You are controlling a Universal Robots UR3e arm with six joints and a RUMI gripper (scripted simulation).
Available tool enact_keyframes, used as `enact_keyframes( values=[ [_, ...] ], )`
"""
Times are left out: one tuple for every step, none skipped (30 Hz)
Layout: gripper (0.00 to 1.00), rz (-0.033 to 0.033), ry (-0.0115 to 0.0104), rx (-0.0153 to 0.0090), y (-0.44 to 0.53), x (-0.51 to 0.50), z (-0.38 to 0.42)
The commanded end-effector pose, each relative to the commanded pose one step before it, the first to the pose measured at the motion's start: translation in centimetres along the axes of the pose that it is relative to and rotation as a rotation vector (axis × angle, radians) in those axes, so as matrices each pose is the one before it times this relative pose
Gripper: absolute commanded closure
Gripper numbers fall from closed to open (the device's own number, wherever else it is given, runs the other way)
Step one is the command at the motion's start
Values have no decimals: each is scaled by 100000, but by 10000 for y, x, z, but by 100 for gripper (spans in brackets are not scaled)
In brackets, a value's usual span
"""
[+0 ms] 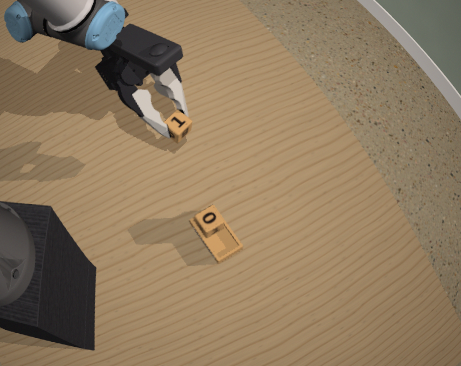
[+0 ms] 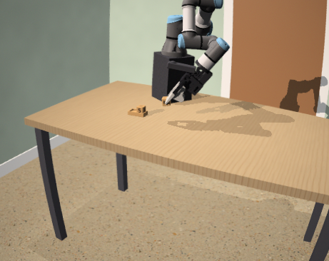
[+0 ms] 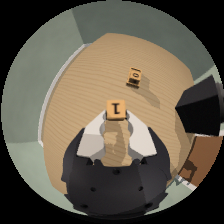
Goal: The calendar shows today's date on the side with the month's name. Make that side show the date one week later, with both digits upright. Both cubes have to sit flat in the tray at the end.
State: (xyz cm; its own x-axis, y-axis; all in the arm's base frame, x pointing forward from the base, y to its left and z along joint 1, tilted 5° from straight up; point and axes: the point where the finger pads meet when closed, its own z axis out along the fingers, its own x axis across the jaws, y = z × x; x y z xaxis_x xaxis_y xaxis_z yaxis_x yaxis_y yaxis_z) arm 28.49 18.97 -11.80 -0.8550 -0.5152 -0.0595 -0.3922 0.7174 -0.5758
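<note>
A wooden cube (image 1: 178, 126) (image 2: 165, 101) (image 3: 116, 109) is held at the fingertips. It shows a 1 on its upper side in the top view and the wrist view. My gripper (image 1: 177, 124) (image 3: 116, 110) is shut on it, a white finger on either side. The cube seems off the table; its exact height is hard to tell. The wooden tray (image 1: 231, 253) (image 2: 134, 113) stands apart from the gripper. A second cube (image 1: 209, 219) (image 2: 141, 109) (image 3: 135, 75) sits in one end, showing a 0 on top and a 5 on a side. The tray's other end is empty. No month name is readable.
The dark pedestal (image 1: 66, 280) (image 2: 160, 76) (image 3: 200, 107) of the arm stands beside the work area, to the left of the tray in the top view. The table's long front edge (image 2: 190, 165) shows in the exterior view. Arm shadows cross the wood.
</note>
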Motion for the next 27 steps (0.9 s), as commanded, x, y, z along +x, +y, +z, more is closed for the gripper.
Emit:
enact_keyframes(
  values=[
    [89,-1883,-1579,-11273,5134,-313,-15],
    [89,-30,-182,-886,-50,-233,-283],
    [89,-27,-161,-723,-40,-206,-250],
    [89,-22,-133,-560,-30,-170,-206],
    [89,-17,-100,-406,-22,-128,-155],
    [89,-11,-67,-265,-14,-86,-105],
    [89,-6,-38,-146,-8,-49,-59],
    [89,-3,-15,-58,-3,-19,-23],
    [89,0,-2,-9,0,-3,-4],
    [89,0,3,-10,-2,3,4],
    [89,-1,17,-68,-11,21,27],
    [89,-3,42,-173,-27,53,68],
    [89,-5,74,-312,-49,94,120],
    [89,0,0,0,0,0,0],
    [89,0,0,0,0,0,0],
    [89,-8,109,-475,-73,139,176],
    [89,-10,143,-652,-98,183,231],
    [89,-13,171,-835,-121,220,277],
    [89,-14,190,-1015,-141,247,307],
    [89,-15,198,-1185,-156,258,319],
    [89,-15,193,-1338,-166,253,310],
    [89,-15,173,-1470,-170,230,279],
    [89,-15,141,-1575,-168,191,227],
    [89,-14,99,-1649,-161,137,159],
    [89,-14,49,-1692,-150,73,80],
    [89,-13,-5,-1701,-136,2,-5],
    [89,-13,-59,-1676,-120,-69,-88]
  ],
)
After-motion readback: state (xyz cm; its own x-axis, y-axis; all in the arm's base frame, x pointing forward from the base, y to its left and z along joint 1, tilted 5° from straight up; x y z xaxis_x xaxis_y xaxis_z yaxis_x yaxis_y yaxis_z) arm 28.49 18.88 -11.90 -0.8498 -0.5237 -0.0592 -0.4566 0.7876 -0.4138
